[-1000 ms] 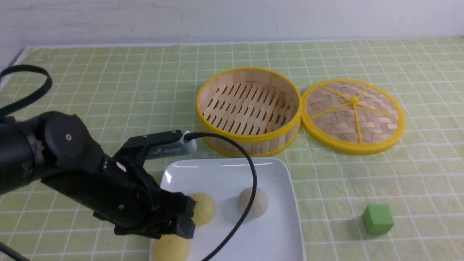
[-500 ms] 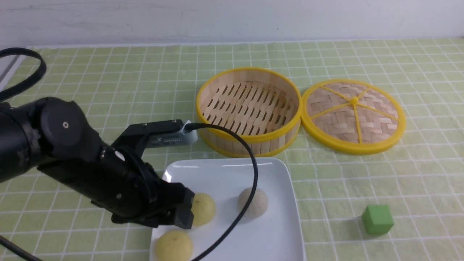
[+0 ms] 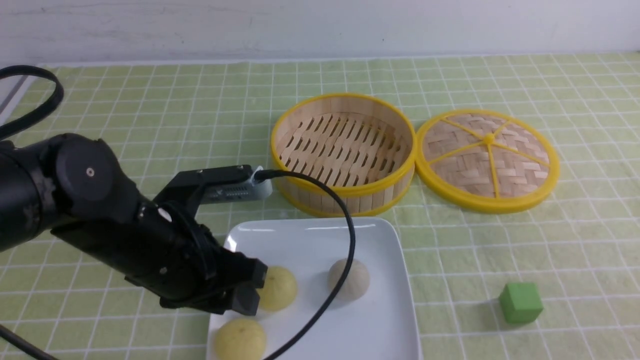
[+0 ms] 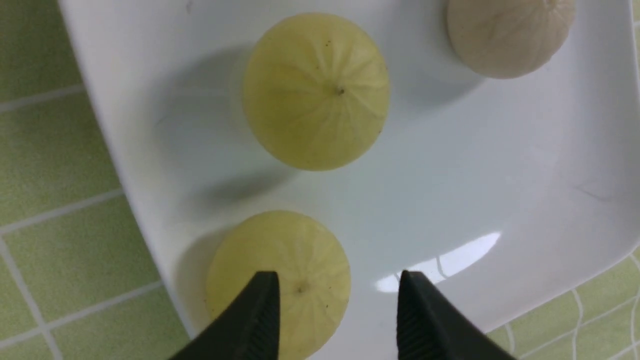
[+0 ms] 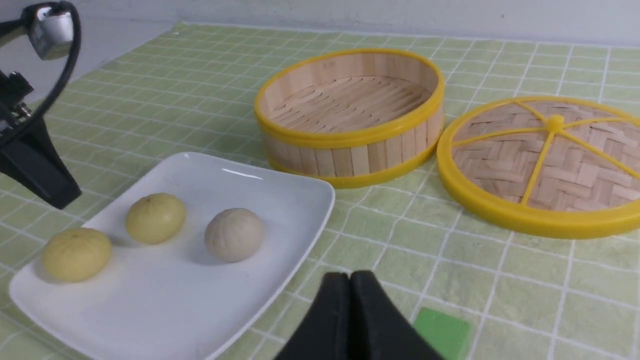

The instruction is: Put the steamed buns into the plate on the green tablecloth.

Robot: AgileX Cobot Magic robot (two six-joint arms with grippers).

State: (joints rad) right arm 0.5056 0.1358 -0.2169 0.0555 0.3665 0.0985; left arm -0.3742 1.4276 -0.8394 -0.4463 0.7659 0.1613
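Front view, green tablecloth (image 3: 150, 115), white wall (image 3: 320, 25)

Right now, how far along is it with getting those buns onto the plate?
Nearly finished. All three steamed buns sit on the plate, and the steamer basket is empty. The left gripper hangs open above the nearest bun, holding nothing. The right gripper is shut and moving. Only pulling away looks left.

Three steamed buns (image 3: 349, 280) lie on the plate (image 3: 380, 320), left hand (image 3: 245, 295) just above
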